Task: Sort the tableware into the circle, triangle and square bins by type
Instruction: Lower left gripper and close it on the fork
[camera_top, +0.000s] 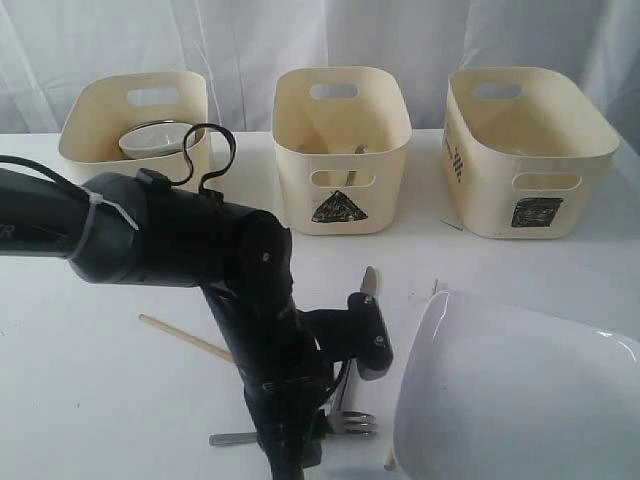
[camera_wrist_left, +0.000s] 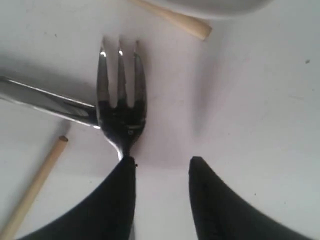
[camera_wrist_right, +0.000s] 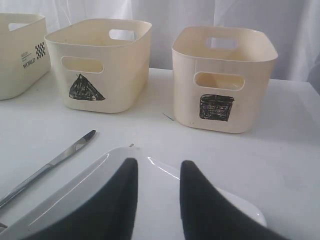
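A steel fork (camera_wrist_left: 121, 100) lies on the white table, tines pointing away from my left gripper (camera_wrist_left: 162, 162). That gripper is open, with one fingertip (camera_wrist_left: 127, 167) at the fork's neck and bare table between the fingers. In the exterior view it sits low at the front, over the fork (camera_top: 355, 423). The knife (camera_wrist_left: 45, 102) and a chopstick (camera_wrist_left: 35, 192) lie beside the fork. My right gripper (camera_wrist_right: 159, 162) hangs open over the large white plate (camera_wrist_right: 80, 192), holding nothing. The triangle bin (camera_top: 342, 150) and square bin (camera_top: 525, 150) stand at the back.
A third cream bin (camera_top: 130, 115) at the back left holds a steel bowl (camera_top: 160, 135); my left arm hides its mark. A second chopstick (camera_wrist_left: 175, 17) lies by the plate (camera_top: 520, 390). The knife (camera_top: 368, 282) points toward the triangle bin. White curtains hang behind.
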